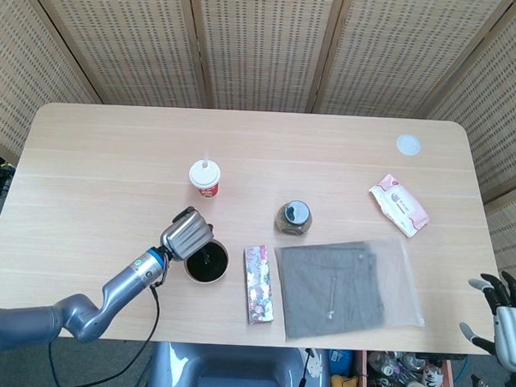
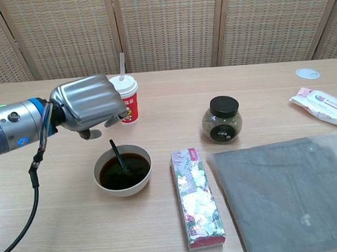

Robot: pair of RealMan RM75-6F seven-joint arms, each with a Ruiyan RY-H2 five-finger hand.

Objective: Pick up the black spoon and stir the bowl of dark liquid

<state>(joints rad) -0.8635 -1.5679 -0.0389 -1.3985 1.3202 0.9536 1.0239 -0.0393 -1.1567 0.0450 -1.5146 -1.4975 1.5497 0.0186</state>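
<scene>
The black spoon (image 2: 118,156) is left leaning in the bowl (image 2: 122,170), handle tilted up-left toward the left hand (image 2: 88,106), which hovers just above, apparently holding nothing, fingers loosely curled.

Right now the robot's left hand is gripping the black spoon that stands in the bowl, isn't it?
Not quite. The spoon does stand in the bowl, but the chest view shows the left hand above it, clear of the handle and holding nothing.

Light wood table (image 1: 114,153) has a bowl (image 2: 106,183) just under the left hand's fingers (image 2: 109,122), plus cup (image 2: 125,100), jar (image 2: 222,120), box (image 2: 196,197), pouch (image 2: 296,190), wipes (image 1: 399,205).
</scene>
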